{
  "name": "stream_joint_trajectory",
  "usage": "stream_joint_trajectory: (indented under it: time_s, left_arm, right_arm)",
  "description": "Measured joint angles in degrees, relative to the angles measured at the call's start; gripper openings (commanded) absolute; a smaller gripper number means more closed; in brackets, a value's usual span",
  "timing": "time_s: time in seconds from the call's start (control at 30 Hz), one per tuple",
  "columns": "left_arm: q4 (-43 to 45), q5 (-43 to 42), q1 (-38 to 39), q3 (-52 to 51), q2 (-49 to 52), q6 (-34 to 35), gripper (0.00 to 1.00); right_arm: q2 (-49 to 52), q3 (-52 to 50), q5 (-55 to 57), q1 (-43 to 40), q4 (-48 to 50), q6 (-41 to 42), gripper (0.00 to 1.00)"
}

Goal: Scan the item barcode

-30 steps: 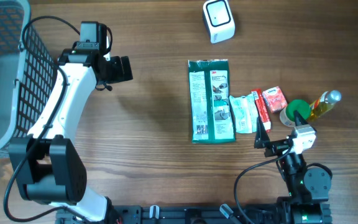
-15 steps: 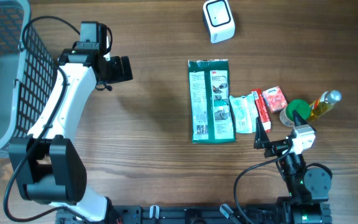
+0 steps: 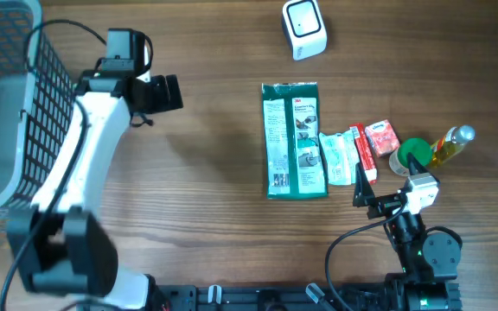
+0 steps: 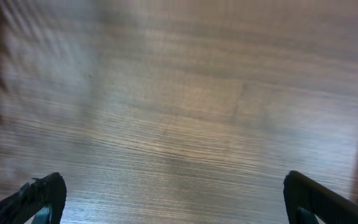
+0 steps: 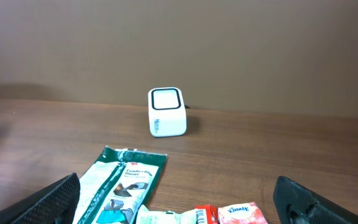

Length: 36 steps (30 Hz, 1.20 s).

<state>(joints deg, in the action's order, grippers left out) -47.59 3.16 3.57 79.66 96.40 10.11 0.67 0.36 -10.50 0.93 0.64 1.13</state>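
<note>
The white barcode scanner (image 3: 304,29) stands at the far middle of the table, its window facing my right wrist camera (image 5: 166,112). The items lie right of centre: a green glove packet (image 3: 294,140) (image 5: 120,186), a white and red packet (image 3: 342,157), and a red tissue pack (image 3: 381,136) (image 5: 241,214). My left gripper (image 3: 167,92) hovers open over bare wood at the left, well apart from the items; its view (image 4: 176,202) is blurred and shows wood grain and the edge of the glove packet. My right gripper (image 3: 366,192) (image 5: 185,208) is open and empty, just in front of the items.
A grey wire basket (image 3: 7,104) fills the far left edge. A green lid (image 3: 413,154) and a yellow bottle (image 3: 452,145) sit right of the tissue pack. Bare wood lies between the left gripper and the glove packet.
My left arm has shifted slightly towards the far left, and its wrist view is motion-blurred. The right arm and the items have not moved.
</note>
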Motion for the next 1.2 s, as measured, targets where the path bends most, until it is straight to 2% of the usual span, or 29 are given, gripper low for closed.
stream_joint_trajectory:
  time_s: [0.13, 0.33, 0.4, 0.63, 0.83, 0.97, 1.03, 1.13, 1.2]
  left_arm:
    - [0.0, 0.0, 0.0, -0.1, -16.1, 0.0, 1.00]
    - [0.2, 0.0, 0.0, 0.0, -51.5, 0.0, 1.00]
    - [0.2, 0.0, 0.0, 0.6, -60.2, 0.0, 1.00]
    - [0.0, 0.0, 0.0, -7.0, -71.1, 0.0, 1.00]
    - [-0.2, 0.0, -1.1, -23.5, -82.2, 0.0, 1.00]
    - [-5.0, 0.2, -2.7, -33.9, -89.7, 0.0, 1.00]
    - [-4.6, 0.5, -3.3, -37.4, -92.2, 0.0, 1.00]
    - [3.6, 0.4, -3.3, -41.7, -95.3, 0.0, 1.00]
    - [15.4, -0.3, -3.3, -44.6, -95.6, 0.0, 1.00]
  right_arm:
    - [0.0, 0.0, 0.0, 0.0, 0.0, 0.0, 0.99]
    - [0.0, 0.0, 0.0, 0.0, 0.0, 0.0, 1.00]
    - [0.0, 0.0, 0.0, 0.0, 0.0, 0.0, 1.00]
    - [0.0, 0.0, 0.0, 0.0, 0.0, 0.0, 1.00]
    - [0.0, 0.0, 0.0, 0.0, 0.0, 0.0, 1.00]
    - [0.0, 0.0, 0.0, 0.0, 0.0, 0.0, 1.00]
    - [0.0, 0.0, 0.0, 0.0, 0.0, 0.0, 1.00]
    - [0.0, 0.0, 0.0, 0.0, 0.0, 0.0, 1.00]
    - [0.0, 0.0, 0.0, 0.0, 0.0, 0.0, 1.00]
